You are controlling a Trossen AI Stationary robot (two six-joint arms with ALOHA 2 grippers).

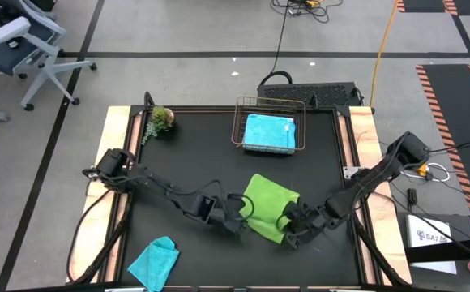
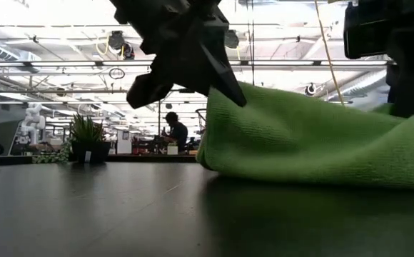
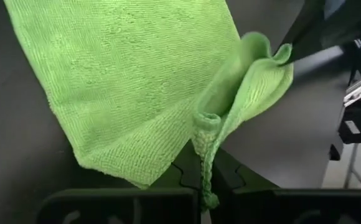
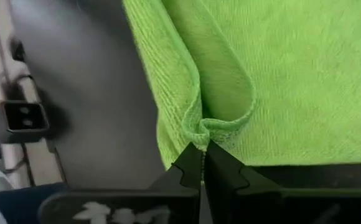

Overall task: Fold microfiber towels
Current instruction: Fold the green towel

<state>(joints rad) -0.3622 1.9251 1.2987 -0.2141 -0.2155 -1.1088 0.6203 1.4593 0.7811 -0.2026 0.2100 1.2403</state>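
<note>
Both grippers were clamped on the lime green towel, which lay partly folded near the middle of the black table, slightly toward five o'clock. Seen from above, the left gripper pinched the towel's edge at its nine o'clock side, and the right gripper pinched its corner at about five o'clock. In the left wrist view, the fingertips were closed on a bunched, rolled fold of green cloth. In the right wrist view, the fingertips were closed on a puckered edge of the same towel.

At twelve o'clock on the table stood a wire basket, and inside it lay a sky blue towel, folded flat. A teal towel lay crumpled at seven o'clock, near the table's edge. A small green plant sat at ten o'clock, well apart from the basket.
</note>
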